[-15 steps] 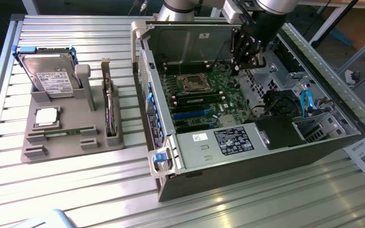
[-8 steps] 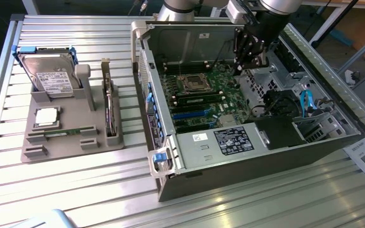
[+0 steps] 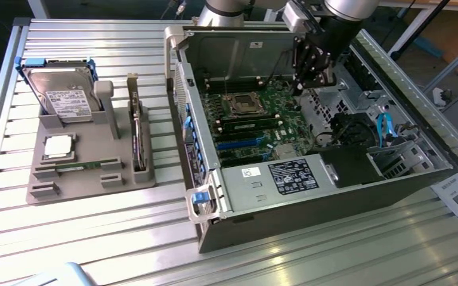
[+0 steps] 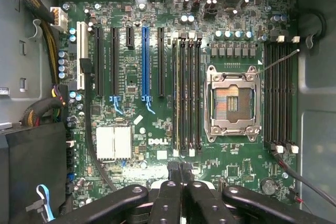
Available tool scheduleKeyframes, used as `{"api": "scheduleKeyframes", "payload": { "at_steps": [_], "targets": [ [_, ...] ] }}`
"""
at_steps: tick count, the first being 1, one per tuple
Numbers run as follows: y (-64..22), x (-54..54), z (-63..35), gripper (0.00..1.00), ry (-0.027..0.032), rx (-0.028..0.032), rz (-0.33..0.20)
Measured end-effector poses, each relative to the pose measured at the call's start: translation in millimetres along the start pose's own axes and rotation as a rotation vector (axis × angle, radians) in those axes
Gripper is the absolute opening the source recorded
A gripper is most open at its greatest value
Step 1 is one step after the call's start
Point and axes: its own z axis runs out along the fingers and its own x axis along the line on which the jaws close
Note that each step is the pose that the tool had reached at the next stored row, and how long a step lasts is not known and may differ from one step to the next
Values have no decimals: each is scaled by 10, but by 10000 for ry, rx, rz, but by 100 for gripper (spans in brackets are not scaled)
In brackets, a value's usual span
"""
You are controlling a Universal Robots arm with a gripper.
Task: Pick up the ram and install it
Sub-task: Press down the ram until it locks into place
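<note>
The ram (image 3: 80, 166) was a long, thin, narrow green strip. It stood on its edge in a slot of the grey holder (image 3: 93, 182) on the desk (image 3: 93, 238), and any chips on it were too small to make out. It sat just beside the square silvery processor chip (image 3: 58, 147), with the hard drive (image 3: 62, 95) further back. The taller dark expansion card (image 3: 138, 143) stood upright toward the exterior view's right of it.

The gripper (image 3: 299, 88) (image 4: 181, 169) was well apart from the ram, inside the open computer case (image 3: 316, 190) and above the green motherboard (image 3: 257, 119) (image 4: 152, 129). Its fingers (image 4: 175, 174) were pressed together with nothing between them. In the wrist view they pointed toward the board near the rows of black memory slots (image 4: 186, 98).
</note>
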Motion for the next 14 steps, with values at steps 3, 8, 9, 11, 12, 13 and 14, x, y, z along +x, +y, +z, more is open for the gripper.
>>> {"api": "scheduleKeyframes", "payload": {
  "at_steps": [3, 8, 9, 11, 12, 13, 14],
  "targets": [
    [-1, 1, 36, 10, 1, 4, -1],
    [-2, 2, 82, 10, 0, 6, 0],
    [-3, 2, 91, 10, 0, 7, 0],
    [-3, 3, 108, 10, 0, 9, 0],
    [-4, 3, 118, 10, 0, 11, 0],
    [-4, 4, 130, 10, 1, 12, 0],
    [-4, 4, 142, 10, 1, 14, -1]
  ]
}}
